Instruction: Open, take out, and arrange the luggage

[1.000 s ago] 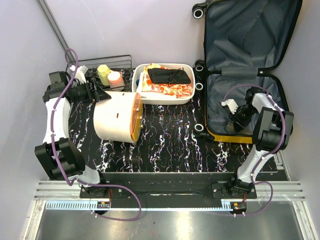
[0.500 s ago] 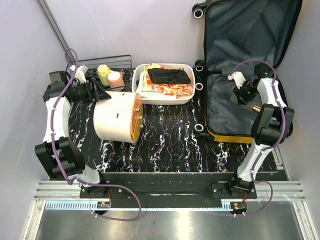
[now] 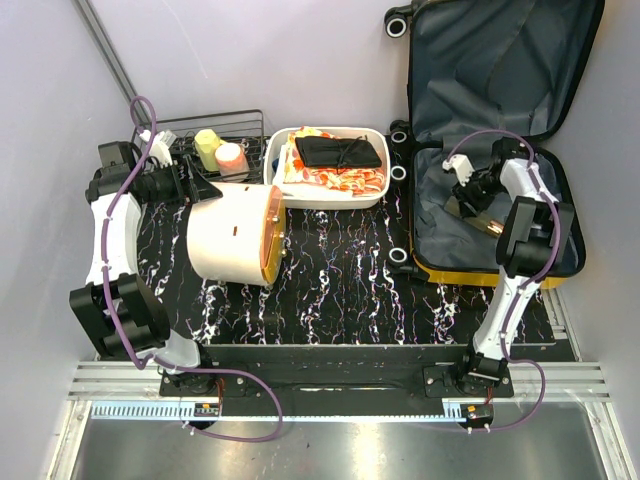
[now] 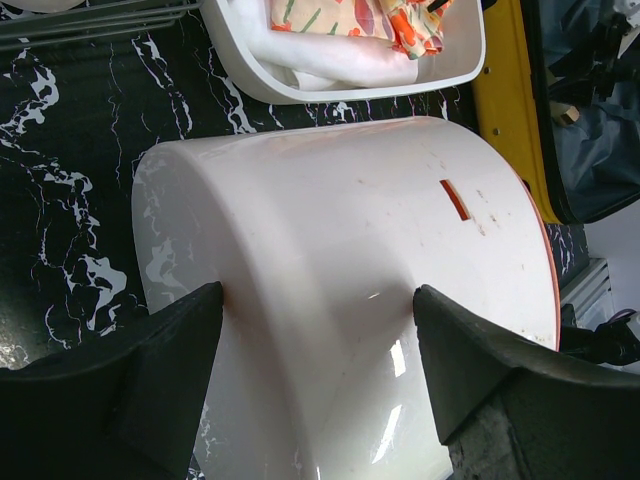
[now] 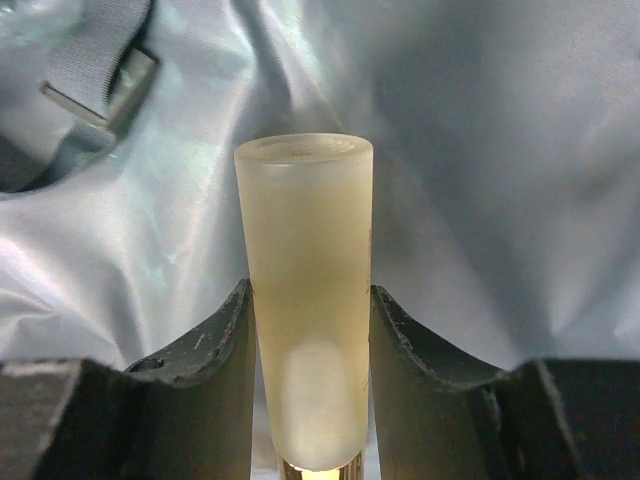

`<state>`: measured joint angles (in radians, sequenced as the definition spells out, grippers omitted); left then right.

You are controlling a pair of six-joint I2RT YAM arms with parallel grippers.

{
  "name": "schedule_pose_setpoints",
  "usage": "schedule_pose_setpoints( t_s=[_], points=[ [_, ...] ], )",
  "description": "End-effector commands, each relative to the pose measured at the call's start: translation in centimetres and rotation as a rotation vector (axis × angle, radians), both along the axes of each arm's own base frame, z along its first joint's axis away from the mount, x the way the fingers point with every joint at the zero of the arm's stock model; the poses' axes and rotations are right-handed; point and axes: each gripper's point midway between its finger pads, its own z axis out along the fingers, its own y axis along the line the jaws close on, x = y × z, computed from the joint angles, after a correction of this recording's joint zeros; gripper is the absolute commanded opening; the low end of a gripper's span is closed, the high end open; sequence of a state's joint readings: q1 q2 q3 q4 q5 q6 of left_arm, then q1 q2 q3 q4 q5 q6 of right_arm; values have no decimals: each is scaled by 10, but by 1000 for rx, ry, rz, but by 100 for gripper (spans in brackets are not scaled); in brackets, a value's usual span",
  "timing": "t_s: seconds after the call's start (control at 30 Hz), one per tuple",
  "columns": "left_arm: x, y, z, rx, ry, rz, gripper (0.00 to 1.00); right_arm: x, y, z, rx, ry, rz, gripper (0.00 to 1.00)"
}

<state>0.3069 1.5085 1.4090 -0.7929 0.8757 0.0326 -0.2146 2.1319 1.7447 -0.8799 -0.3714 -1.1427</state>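
Upper edge of luggage [image 3: 500, 70] out of frame

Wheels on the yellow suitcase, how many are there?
4 wheels, all on the suitcase's left edge: one at the lid's top corner, two near the hinge, one at the near corner.

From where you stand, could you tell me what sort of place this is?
Probably a robot lab bench, not a home: plain grey walls enclose a black marble-print table, with a staged yellow suitcase and white tray.

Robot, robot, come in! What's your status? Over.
Left gripper clamped on cream round container. Right gripper holding frosted bottle over open luggage. White tray close beside luggage.
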Motion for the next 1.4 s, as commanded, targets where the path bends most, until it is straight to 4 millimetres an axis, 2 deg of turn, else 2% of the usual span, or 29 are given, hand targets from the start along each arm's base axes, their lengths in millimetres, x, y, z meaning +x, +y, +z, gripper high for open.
schedule_pose_setpoints(
  t_s=[0.0, 0.03, 0.1, 0.13, 0.2, 0.23, 0.33, 0.37, 0.43, 0.47, 0.5, 0.53, 0.57, 0.67, 0.7, 0.77, 0.8, 0.93, 1.07, 1.17, 1.37],
  points=[
    [-14, 1, -34, 54, 136, -13, 79, 7, 22, 20, 61, -33, 10, 41],
    [-13, 1, -32, 57, 129, -11, 79, 18, 24, 41, 99, -60, -64, 55],
    [-13, 1, -30, 62, 121, -12, 79, 25, 38, 68, 191, -79, -99, 63],
    [-13, 1, -30, 62, 122, -12, 79, 36, 45, 95, 242, -119, -148, 67],
    [-15, 1, -30, 60, 122, -12, 79, 40, 65, 125, 341, -140, -158, 73],
    [-15, 0, -30, 60, 122, -14, 79, 42, 82, 143, 377, -155, -152, 78],
    [-16, -1, -31, 63, 124, -16, 79, 35, 124, 171, 479, -156, -94, 78],
    [-16, -1, -30, 65, 121, -16, 79, 27, 155, 184, 540, -146, -29, 78],
    [-17, -1, -29, 70, 114, -17, 79, 21, 184, 193, 615, -118, -4, 77],
    [-18, -1, -29, 70, 114, -18, 78, 8, 229, 200, 664, -86, 79, 75],
    [-19, -1, -28, 73, 112, -18, 78, 7, 247, 206, 697, -93, 113, 75],
    [-20, -2, -28, 73, 108, -21, 78, 0, 268, 206, 733, -55, 128, 75],
    [-21, -2, -27, 78, 104, -18, 78, -6, 300, 212, 763, -64, 198, 75],
    [-25, -2, -26, 89, 95, -20, 78, -21, 348, 205, 821, -7, 260, 73],
    [-26, -3, -27, 93, 94, -25, 78, -37, 375, 202, 834, 30, 309, 72],
    [-28, -2, -26, 100, 89, -21, 77, -49, 401, 202, 867, 67, 340, 72],
    [-29, -3, -26, 103, 87, -22, 77, -63, 420, 202, 875, 95, 373, 71],
    [-32, -5, -27, 106, 92, -23, 77, -92, 454, 201, 890, 123, 475, 69],
    [-34, -6, -30, 115, 94, -20, 77, -111, 472, 199, 883, 113, 549, 68],
    [-33, -7, -32, 113, 96, -17, 77, -121, 482, 192, 868, 118, 576, 67],
    [-34, -8, -35, 101, 104, -12, 76, -118, 500, 183, 850, 103, 586, 65]
  ],
)
